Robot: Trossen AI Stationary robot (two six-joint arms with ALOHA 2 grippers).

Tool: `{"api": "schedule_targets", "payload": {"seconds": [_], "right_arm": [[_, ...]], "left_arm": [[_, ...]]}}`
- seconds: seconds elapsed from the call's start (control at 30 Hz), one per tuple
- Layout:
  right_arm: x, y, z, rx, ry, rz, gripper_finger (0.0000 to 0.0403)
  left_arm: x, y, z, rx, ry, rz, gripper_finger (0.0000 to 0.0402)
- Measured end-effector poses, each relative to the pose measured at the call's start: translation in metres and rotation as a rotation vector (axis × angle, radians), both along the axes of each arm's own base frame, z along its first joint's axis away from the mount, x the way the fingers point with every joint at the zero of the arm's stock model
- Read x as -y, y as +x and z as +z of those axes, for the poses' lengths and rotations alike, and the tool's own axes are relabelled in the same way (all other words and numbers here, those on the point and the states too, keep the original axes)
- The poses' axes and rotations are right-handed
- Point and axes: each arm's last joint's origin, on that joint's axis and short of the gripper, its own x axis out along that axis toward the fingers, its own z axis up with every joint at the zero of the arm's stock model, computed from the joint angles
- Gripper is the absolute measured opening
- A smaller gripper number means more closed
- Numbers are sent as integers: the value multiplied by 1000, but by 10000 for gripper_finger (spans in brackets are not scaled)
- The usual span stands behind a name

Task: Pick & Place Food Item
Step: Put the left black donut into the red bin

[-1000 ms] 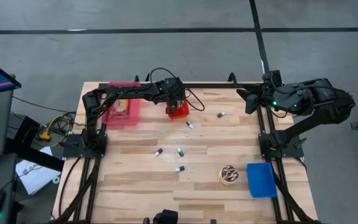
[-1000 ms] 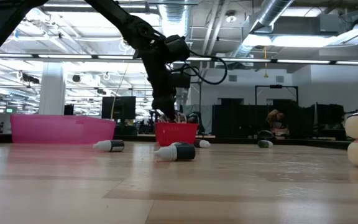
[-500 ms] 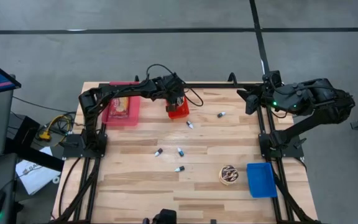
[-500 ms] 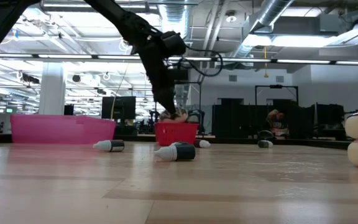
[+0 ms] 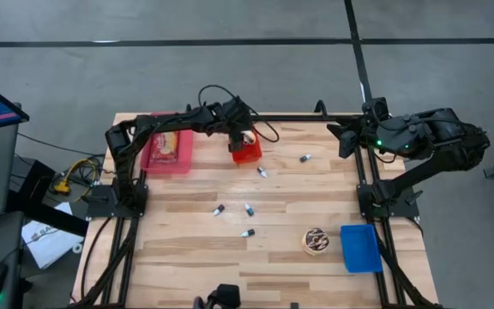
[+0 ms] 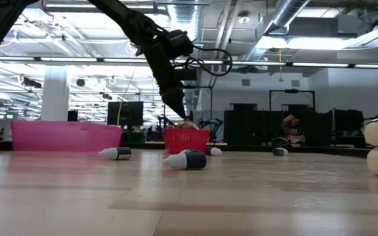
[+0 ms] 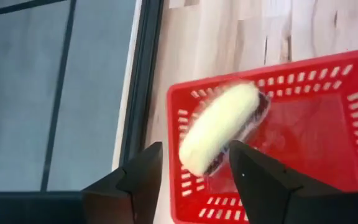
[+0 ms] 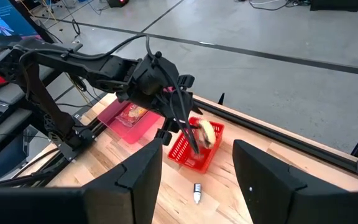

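Observation:
A pale, long bun with a dark underside lies tilted in the red basket, its lower end toward the basket's corner. In the high view the basket stands at the table's far middle. My left gripper hangs just above it, slanting down, open, its fingertips on either side of the bun's near end. In the right wrist view the bun shows beside the left fingers, over the basket. My right gripper waits high at the far right, open and empty. My left gripper stands with a finger on each side of the bun's lower end. A gap shows at one finger. Whether the other finger touches the bun, I cannot tell.
A pink bin holding a packet sits left of the basket. Several small bottles lie scattered mid-table. A chocolate doughnut and a blue tray are at the near right. The metal frame rail runs along the far edge.
My left gripper has risen a little out of the red basket and drawn slightly toward the table's far left, rolling its wrist somewhat. The basket has stayed in place. The right arm has kept still.

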Motion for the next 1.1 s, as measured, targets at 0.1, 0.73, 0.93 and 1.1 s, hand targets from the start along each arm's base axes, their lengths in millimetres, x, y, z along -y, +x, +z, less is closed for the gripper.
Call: {"api": "schedule_targets", "payload": {"seconds": [0.1, 0.73, 0.93, 1.1], "right_arm": [[0, 0, 0, 0, 0, 0, 188], [-1, 2, -3, -1, 10, -8, 188], [-4, 4, -8, -15, 12, 5, 188], [-4, 3, -8, -4, 22, 1, 188]], "left_arm": [[-6, -2, -3, -12, 8, 24, 191], [8, 1, -6, -31, -47, 12, 195], [12, 0, -2, -9, -101, -58, 195], [13, 1, -1, -23, -81, -108, 195]]}}
